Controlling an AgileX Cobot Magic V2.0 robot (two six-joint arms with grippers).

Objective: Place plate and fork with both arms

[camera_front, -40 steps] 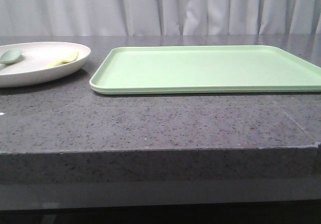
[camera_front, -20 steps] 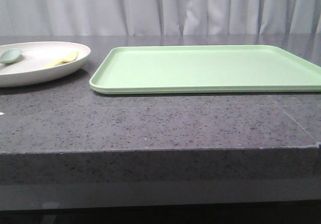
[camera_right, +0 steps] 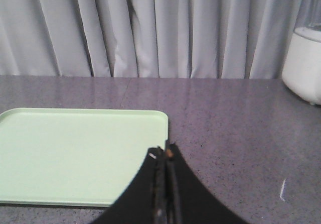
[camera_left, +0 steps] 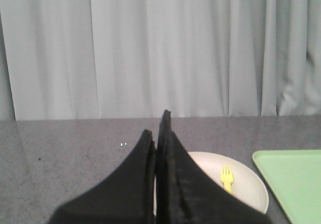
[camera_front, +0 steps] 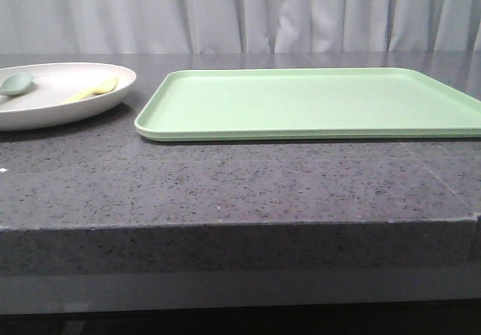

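Grey stone counter (camera_front: 225, 185), fork (camera_front: 94, 89) on plate (camera_front: 113, 98), unlabelled tray (camera_front: 316, 102) beside, both arms' jaws closed, empty.

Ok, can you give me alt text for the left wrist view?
The left gripper, shut and holding nothing, points over a grey stone table toward an off-white plate with a yellow fork lying on it. A green tray sits beside the plate, with a pale curtain behind.

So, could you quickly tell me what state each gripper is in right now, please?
Left gripper: closed, holding nothing.
Right gripper: closed, holding nothing.
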